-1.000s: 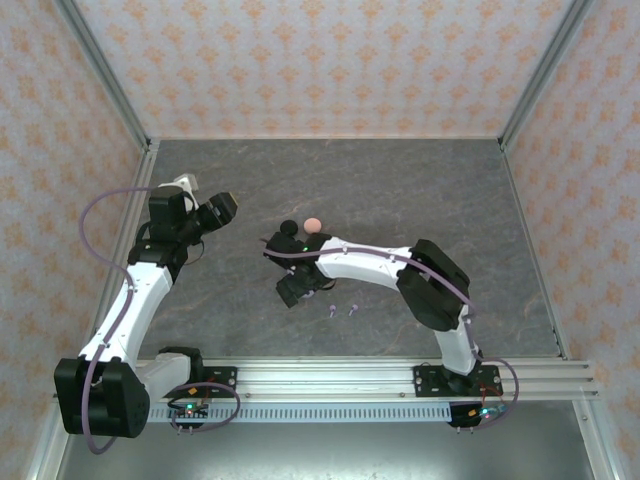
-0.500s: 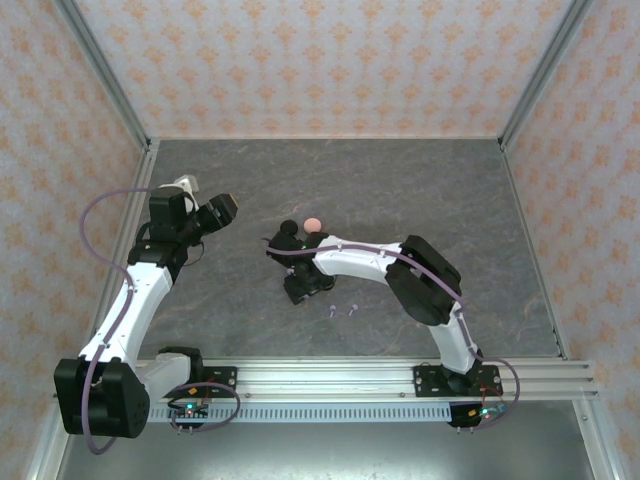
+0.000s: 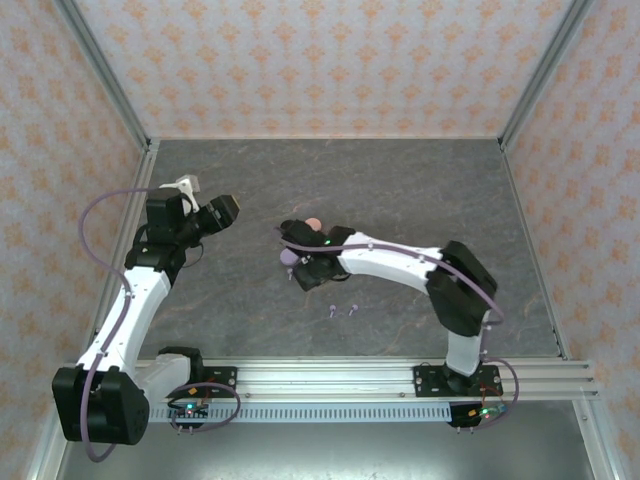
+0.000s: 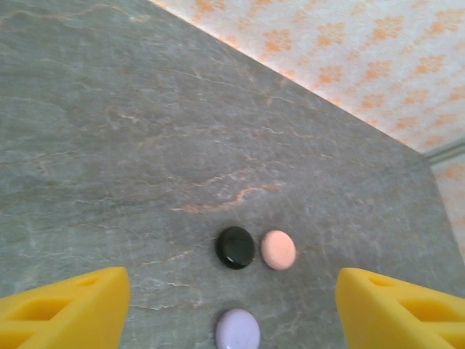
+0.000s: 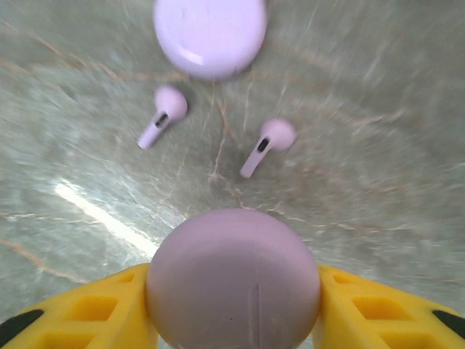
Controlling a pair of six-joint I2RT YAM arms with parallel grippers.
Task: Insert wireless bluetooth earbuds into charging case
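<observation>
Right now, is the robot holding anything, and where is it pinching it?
The right gripper pinches a round lilac case by its two opposite sides. The left gripper is open, holding nothing.

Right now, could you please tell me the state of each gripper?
Left gripper: open, holding nothing.
Right gripper: closed on the lilac charging case.

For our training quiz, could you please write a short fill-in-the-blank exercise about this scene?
The right fingers clamp a ___ round case.
Beyond it, ___ lilac earbuds lie on the table.
In the left wrist view, the disc nearest the black case is ___.
Missing words: lilac, two, pink.
</observation>
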